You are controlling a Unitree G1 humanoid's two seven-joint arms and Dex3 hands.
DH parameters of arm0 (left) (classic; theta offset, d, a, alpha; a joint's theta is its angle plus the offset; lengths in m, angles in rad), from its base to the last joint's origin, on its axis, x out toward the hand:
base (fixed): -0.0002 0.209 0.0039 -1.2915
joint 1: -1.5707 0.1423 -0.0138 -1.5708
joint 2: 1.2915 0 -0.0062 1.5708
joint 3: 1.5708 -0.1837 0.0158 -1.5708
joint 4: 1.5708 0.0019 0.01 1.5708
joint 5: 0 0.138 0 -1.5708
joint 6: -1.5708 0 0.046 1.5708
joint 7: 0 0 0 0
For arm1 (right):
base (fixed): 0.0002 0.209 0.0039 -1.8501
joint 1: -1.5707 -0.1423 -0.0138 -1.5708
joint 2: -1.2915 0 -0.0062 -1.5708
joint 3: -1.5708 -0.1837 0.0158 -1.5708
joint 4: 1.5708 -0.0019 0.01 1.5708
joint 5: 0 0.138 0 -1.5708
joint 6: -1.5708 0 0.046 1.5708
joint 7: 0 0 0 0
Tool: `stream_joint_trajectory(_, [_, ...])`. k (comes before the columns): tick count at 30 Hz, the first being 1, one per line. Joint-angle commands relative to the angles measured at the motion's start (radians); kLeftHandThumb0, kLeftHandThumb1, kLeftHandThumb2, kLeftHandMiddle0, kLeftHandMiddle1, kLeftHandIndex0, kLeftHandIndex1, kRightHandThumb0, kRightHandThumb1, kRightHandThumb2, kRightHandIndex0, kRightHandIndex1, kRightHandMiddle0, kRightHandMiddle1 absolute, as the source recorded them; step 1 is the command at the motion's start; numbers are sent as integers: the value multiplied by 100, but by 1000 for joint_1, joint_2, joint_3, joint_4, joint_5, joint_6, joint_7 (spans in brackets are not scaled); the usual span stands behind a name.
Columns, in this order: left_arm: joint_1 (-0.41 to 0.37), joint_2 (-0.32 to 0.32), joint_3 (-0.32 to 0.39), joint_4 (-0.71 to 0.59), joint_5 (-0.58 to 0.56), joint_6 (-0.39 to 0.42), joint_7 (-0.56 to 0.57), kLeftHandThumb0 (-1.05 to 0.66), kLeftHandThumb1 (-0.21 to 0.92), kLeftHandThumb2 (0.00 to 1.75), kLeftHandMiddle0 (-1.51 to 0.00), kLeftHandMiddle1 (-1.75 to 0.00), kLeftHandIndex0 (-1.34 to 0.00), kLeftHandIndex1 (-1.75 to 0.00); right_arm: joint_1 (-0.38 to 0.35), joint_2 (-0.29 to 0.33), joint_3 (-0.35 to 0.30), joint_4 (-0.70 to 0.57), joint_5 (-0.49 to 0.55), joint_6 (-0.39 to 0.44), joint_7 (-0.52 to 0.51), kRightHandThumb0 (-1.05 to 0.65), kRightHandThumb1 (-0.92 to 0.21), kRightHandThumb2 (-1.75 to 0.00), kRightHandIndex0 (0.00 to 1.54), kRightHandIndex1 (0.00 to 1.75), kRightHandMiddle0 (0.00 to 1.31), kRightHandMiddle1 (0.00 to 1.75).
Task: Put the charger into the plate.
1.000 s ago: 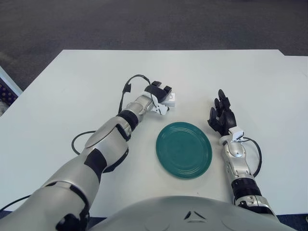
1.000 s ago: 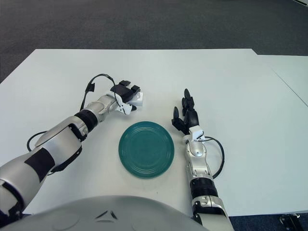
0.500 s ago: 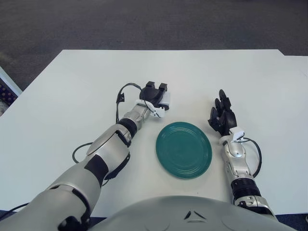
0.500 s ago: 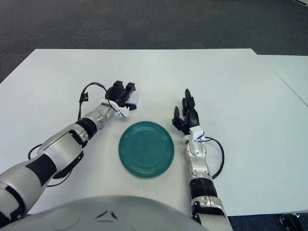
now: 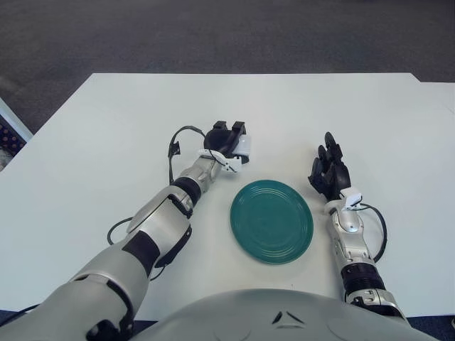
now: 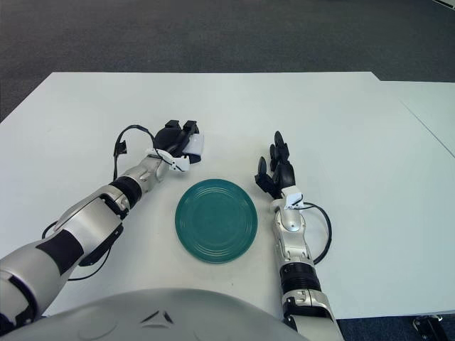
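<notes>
A white charger (image 5: 243,148) is held in my left hand (image 5: 226,138), whose black fingers curl around it just above the table, behind and to the left of the plate. A round teal plate (image 5: 271,221) lies flat on the white table with nothing in it. My right hand (image 5: 328,170) rests on the table to the right of the plate, fingers straight and relaxed, holding nothing.
The white table (image 5: 106,135) spreads wide around the plate. A black cable (image 5: 178,145) loops from my left wrist. The table's far edge meets dark carpet (image 5: 213,35). Another white table edge (image 6: 434,106) shows at the far right.
My left hand has swung left and turned, carrying the charger slightly back from its place one second ago. The right hand and the plate have not moved.
</notes>
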Motion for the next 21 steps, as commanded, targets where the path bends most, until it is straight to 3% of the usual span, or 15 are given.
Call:
stream_joint_trajectory(1, [-10,25,42,-40,-47,-43,-71,-48,83,70,-126,-175,-109,-175,98,29,13,105,-2,101,3,-61,-92,-89,0,0,2,2])
stream_joint_trajectory(8, [20,83,160,-377,-152,-41,-170,-48,82,64,-126,-175,-107,-175,96,20,24,121,-16,76,13,-62,-92,-85,0,0,0,0])
stream_joint_trajectory(14, [125,126,218,-743,-165,28,-248,-44,77,67,-125,-175,-108,-175,105,10,33,117,-37,68,9,-63,-92,-84,0,0,0,0])
stream_joint_trajectory(21, [258,142,235,-1151,-120,146,-365,-40,67,80,-125,-175,-108,-175,111,15,30,111,-25,78,17,-62,-92,-86,0,0,0,0])
